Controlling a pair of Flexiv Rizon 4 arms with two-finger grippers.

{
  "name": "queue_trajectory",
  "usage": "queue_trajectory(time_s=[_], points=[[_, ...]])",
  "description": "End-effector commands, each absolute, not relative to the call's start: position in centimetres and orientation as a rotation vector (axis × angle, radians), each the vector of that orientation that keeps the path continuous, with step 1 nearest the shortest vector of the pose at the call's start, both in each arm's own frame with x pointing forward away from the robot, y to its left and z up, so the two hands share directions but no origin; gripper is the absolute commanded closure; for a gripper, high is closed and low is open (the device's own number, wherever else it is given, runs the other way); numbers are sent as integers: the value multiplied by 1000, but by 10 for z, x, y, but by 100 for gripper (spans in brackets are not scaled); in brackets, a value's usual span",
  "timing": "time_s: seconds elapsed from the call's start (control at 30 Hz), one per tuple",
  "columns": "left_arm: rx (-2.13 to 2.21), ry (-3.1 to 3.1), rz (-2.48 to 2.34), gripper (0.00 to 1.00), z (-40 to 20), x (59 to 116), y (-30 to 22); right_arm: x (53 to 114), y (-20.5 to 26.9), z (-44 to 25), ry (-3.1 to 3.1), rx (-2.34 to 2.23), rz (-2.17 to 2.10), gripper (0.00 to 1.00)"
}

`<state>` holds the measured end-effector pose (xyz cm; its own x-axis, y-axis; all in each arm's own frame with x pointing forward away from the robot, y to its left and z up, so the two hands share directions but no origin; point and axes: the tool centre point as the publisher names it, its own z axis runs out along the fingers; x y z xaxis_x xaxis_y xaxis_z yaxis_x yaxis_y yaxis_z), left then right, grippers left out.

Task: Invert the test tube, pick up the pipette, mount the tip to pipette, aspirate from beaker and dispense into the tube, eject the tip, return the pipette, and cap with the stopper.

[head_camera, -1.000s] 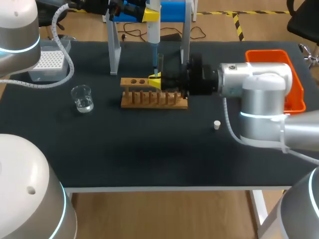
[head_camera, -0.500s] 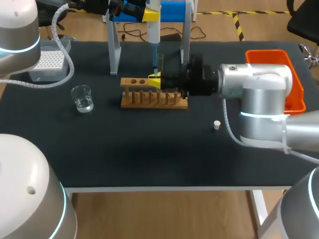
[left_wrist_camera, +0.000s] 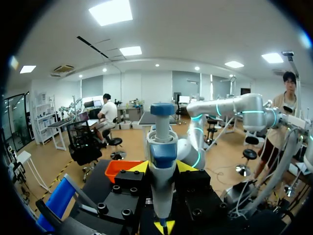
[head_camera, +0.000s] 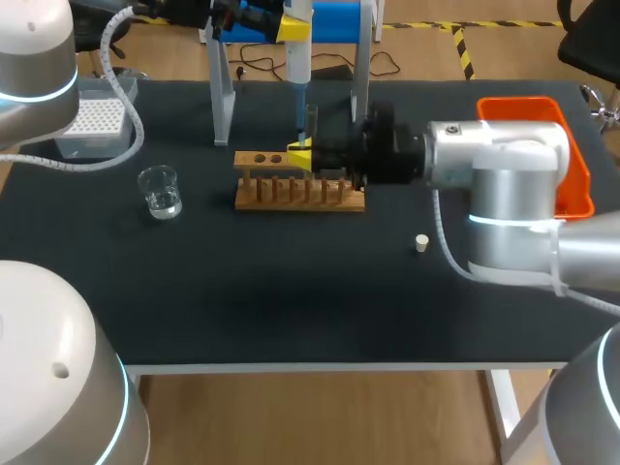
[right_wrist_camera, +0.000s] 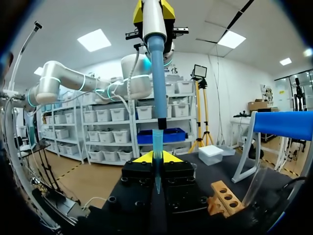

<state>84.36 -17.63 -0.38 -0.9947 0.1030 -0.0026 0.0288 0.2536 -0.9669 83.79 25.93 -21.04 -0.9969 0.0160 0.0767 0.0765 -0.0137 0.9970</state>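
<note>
While the left gripper [left_wrist_camera: 162, 167] clamps the pipette [left_wrist_camera: 162, 147], the right gripper [head_camera: 301, 155] grips the pipette tip upright over the rack [head_camera: 300, 192].

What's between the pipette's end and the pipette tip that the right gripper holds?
Nothing visible. The pipette's end hangs close by the top of the pipette tip, which the right gripper holds upright over the wooden rack. Whether the end is already inside the tip's mouth cannot be told.
</note>
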Motion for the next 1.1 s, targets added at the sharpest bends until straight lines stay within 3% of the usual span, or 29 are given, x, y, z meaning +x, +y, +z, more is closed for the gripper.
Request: queue_trajectory(time_s=[0.03,1.1], points=[[-129,-2440,1874,100,-4,844,-176,840,260,-209,-2181,-99,-2196,100],[-129,-2440,1874,100,-4,844,-176,841,259,-207,-2173,-110,-2211,100]])
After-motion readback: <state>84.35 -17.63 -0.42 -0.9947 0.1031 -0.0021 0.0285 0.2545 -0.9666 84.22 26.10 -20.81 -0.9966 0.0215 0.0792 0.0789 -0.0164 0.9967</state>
